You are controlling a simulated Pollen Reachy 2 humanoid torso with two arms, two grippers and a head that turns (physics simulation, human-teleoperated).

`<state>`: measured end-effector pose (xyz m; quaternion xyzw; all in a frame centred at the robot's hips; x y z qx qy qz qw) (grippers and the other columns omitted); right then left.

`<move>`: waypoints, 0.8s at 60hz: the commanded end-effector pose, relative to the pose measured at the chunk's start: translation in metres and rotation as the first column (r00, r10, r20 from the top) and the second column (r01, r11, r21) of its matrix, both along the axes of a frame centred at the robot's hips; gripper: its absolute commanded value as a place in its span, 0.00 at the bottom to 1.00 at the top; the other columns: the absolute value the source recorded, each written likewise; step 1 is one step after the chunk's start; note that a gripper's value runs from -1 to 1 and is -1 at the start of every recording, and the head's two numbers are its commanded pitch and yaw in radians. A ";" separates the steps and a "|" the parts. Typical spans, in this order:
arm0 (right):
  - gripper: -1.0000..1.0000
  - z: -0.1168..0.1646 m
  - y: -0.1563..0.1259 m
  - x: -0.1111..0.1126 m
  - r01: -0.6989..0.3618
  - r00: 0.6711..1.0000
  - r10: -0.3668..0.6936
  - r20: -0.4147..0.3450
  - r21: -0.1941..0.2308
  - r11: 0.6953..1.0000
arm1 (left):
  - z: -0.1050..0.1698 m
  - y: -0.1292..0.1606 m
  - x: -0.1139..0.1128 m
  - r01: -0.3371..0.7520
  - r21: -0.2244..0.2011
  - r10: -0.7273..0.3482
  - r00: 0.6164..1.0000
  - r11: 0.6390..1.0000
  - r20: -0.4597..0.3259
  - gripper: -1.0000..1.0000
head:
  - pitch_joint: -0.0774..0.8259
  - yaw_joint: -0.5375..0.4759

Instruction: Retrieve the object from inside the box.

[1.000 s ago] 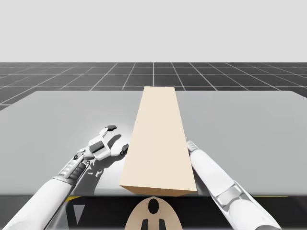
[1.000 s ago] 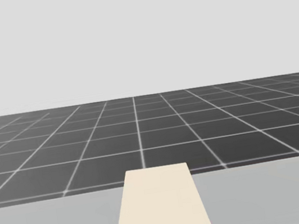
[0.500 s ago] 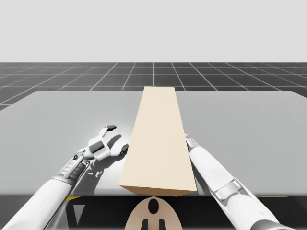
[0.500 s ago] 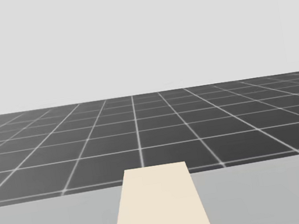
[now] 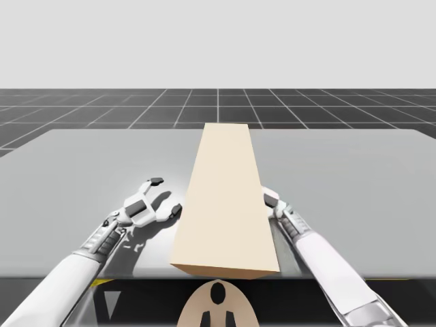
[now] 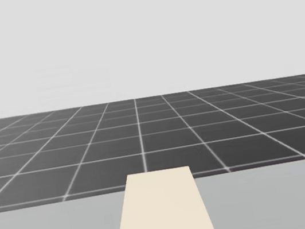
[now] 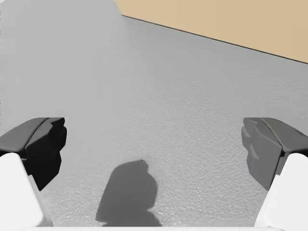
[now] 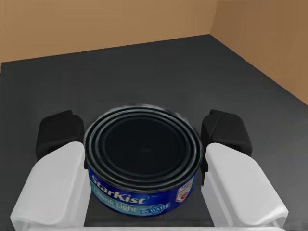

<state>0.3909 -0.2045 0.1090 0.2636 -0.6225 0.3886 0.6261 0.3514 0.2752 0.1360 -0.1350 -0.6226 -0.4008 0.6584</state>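
Our left arm [image 5: 75, 262] reaches in from the lower left of the high view, its tool [image 5: 167, 196] spread wide with nothing between the fingers. Our right arm [image 5: 327, 259] reaches in from the lower right, its tool [image 8: 143, 132] clamping a blue can [image 8: 142, 168] from both sides.

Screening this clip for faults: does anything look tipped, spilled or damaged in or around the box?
Nothing stands out. The blue can sits upright inside the tan box, gripped between the fingers of my right gripper; the box lies flat.

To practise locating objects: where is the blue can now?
In the right wrist view, the blue can sits gripped in my right hand, inside the tan box.
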 end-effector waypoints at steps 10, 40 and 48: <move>1.00 0.005 -0.086 -0.032 0.139 0.990 -0.138 0.023 -0.033 0.990 | -0.001 0.004 0.001 -0.016 0.002 0.016 1.000 1.000 -0.005 0.00 | 0.13 0.47; 1.00 0.060 -0.164 -0.019 0.310 0.945 -0.303 0.127 -0.037 0.950 | 0.000 0.007 0.002 -0.025 -0.008 0.025 1.000 1.000 0.000 0.00 | 0.11 0.48; 1.00 0.094 -0.172 -0.005 0.348 0.926 -0.339 0.165 -0.024 0.937 | 0.000 0.008 0.002 -0.026 -0.008 0.026 1.000 1.000 0.000 0.00 | 0.11 0.48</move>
